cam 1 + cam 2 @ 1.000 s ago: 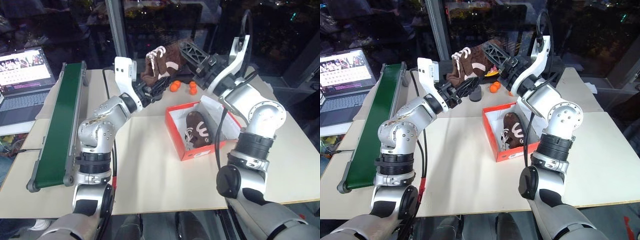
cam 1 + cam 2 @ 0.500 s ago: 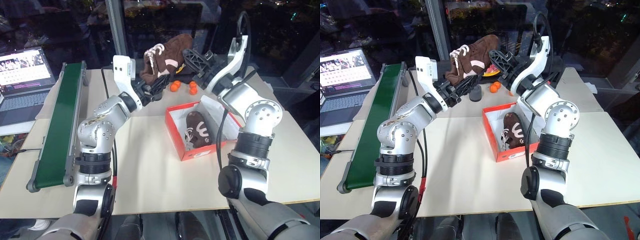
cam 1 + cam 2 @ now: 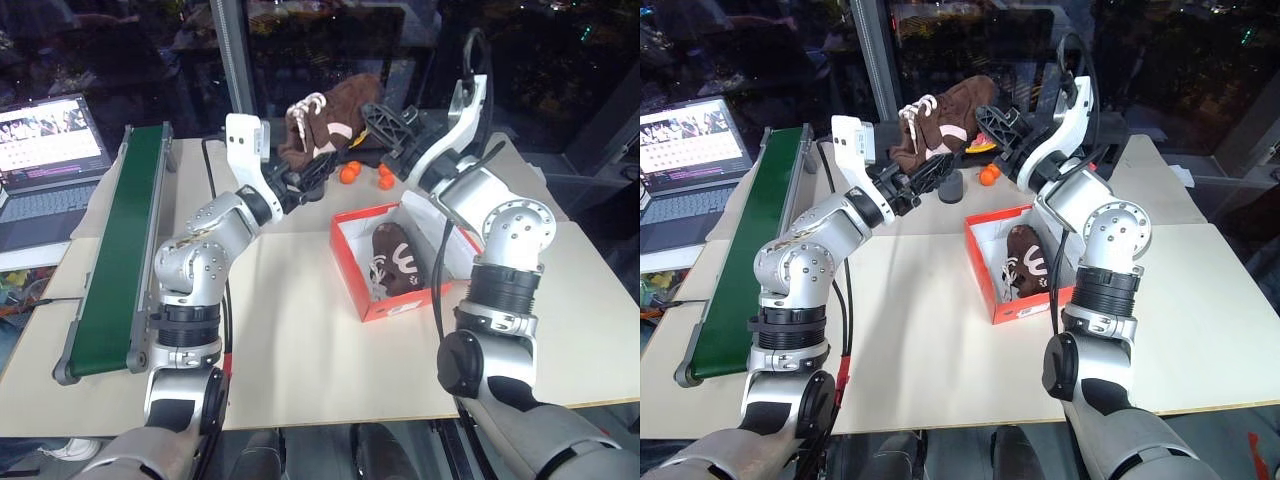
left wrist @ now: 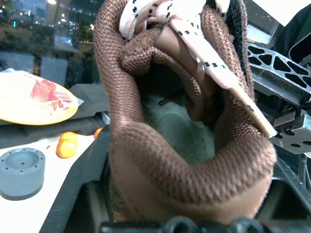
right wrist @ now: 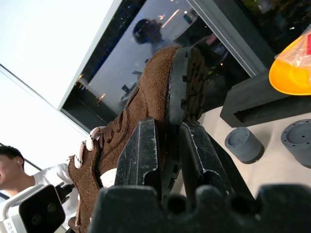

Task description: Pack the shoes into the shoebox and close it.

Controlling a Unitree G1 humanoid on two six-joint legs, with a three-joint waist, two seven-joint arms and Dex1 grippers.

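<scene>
Both arms raised over desk's [image 3: 300, 330] far edge. Right end effector [image 5: 167, 145] pinches airborne shoe's [image 3: 330, 120] sole; left end effector [image 3: 310, 175] spread wide at its heel.

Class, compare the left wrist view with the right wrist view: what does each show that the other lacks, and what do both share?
Left wrist view alone: the shoe's open collar and insole from the heel end, a small orange ball on the table and the right arm's black lattice bracket.

Right wrist view alone: the right end effector shut on the shoe's sole edge, a person reflected in the window and the left arm's white camera block.

Both: the brown shoe with cream laces, the yellow plate and a grey round block.
</scene>
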